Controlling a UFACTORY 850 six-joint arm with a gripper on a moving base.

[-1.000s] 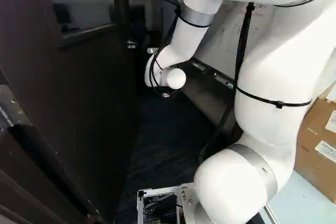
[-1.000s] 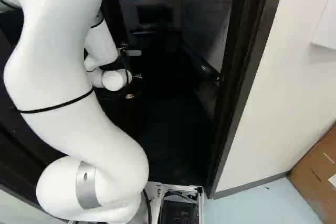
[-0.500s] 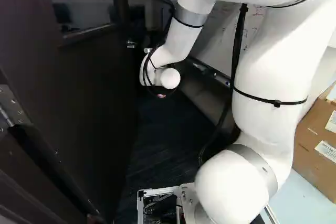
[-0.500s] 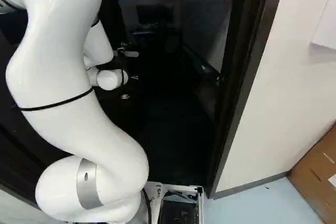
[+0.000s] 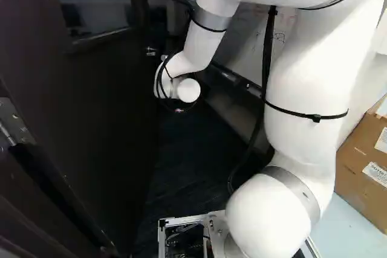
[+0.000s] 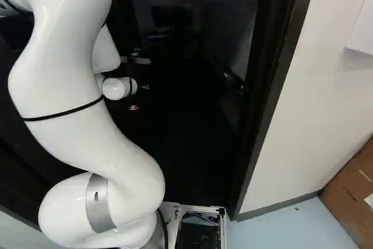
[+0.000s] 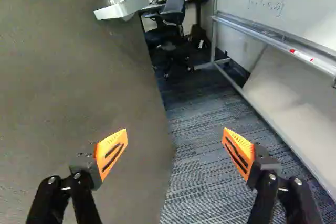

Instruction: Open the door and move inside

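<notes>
The dark door [image 5: 103, 119] fills the left of the left base view and stands swung open into the room. In the wrist view my gripper [image 7: 174, 153] is open, with nothing between its orange pads. One finger is in front of the door's face [image 7: 73, 82], the other over the carpet beyond its free edge; whether either touches cannot be told. The silver lever handle [image 7: 122, 7] is on the door, ahead of the gripper. Seen from the right base camera, the handle [image 6: 140, 60] shows just past my wrist. My arm hides the gripper's fingers in both base views.
The door frame [image 6: 274, 86] bounds the doorway on the right, beside a white wall [image 6: 309, 109]. Inside are a whiteboard on a metal stand [image 7: 283, 35], an office chair [image 7: 173, 9] and striped carpet [image 7: 199, 171]. Cardboard boxes [image 5: 363, 167] stand outside the doorway on the right.
My arm's wrist has shifted left toward the door in both base views, more of the handle now showing beside it in the right one. The base and the door have stayed in place.
</notes>
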